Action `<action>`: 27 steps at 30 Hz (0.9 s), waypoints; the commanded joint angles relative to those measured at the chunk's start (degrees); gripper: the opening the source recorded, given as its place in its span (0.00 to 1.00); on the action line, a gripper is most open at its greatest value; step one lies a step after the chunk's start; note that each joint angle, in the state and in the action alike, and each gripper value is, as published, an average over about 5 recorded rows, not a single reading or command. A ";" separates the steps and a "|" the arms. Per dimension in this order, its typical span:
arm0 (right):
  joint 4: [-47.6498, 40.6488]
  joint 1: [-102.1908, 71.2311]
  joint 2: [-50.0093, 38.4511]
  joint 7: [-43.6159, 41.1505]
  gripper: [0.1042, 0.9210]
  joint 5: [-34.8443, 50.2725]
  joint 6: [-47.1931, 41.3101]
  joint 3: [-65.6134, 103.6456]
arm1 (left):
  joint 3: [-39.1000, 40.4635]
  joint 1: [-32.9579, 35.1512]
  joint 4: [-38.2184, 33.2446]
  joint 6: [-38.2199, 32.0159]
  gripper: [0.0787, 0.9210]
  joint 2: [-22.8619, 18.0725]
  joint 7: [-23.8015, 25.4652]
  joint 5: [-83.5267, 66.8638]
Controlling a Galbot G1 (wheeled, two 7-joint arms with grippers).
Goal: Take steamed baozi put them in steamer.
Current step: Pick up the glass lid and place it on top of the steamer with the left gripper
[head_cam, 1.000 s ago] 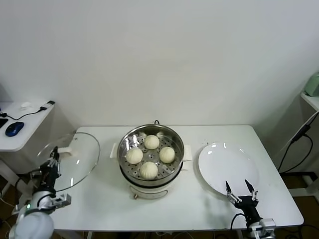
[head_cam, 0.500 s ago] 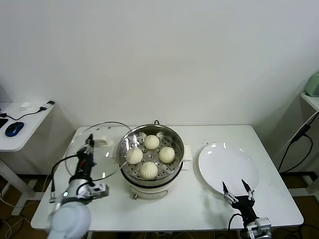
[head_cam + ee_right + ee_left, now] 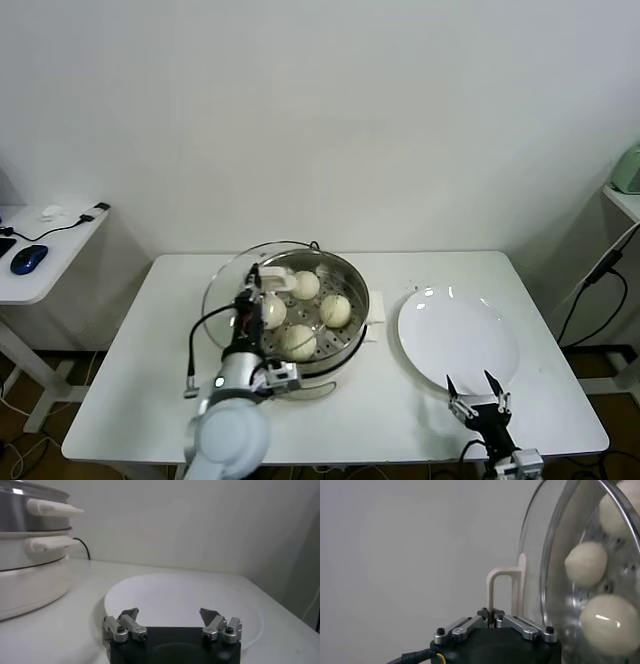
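Observation:
Four pale baozi [image 3: 305, 285] lie on the perforated tray of the steel steamer [image 3: 352, 283] at the table's middle. My left gripper [image 3: 254, 280] is shut on the cream loop handle [image 3: 499, 587] of a round glass lid [image 3: 222, 292]. It holds the lid roughly level over the steamer's left side. In the left wrist view, three baozi [image 3: 586, 564] show through the lid glass [image 3: 555, 540]. My right gripper [image 3: 475, 385] is open and empty, low at the table's front edge, just before the white plate [image 3: 458, 335]. It also shows open in the right wrist view [image 3: 170, 615].
The flat white plate [image 3: 185, 597] lies right of the steamer [image 3: 30, 555] with nothing on it. A side desk [image 3: 45, 270] with a blue mouse [image 3: 28, 258] and cables stands at the far left. A shelf with a green object [image 3: 628, 170] is at the far right.
My left arm has carried the glass lid from beyond the table's left edge rightward to the steamer. My right gripper has sunk slightly toward the front edge.

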 commanded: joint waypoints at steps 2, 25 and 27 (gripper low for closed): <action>-1.01 -0.59 0.32 0.12 0.88 0.41 1.65 0.33 | 7.98 -3.28 3.23 2.86 0.07 -3.86 1.66 6.12; -1.18 -0.26 0.56 0.47 0.88 0.09 2.34 0.98 | 7.72 -5.83 13.23 4.22 0.07 -5.92 -1.31 8.64; -1.29 -0.25 0.59 0.44 0.88 -0.05 2.52 1.00 | 7.58 -5.98 13.50 4.28 0.07 -5.74 -1.44 8.67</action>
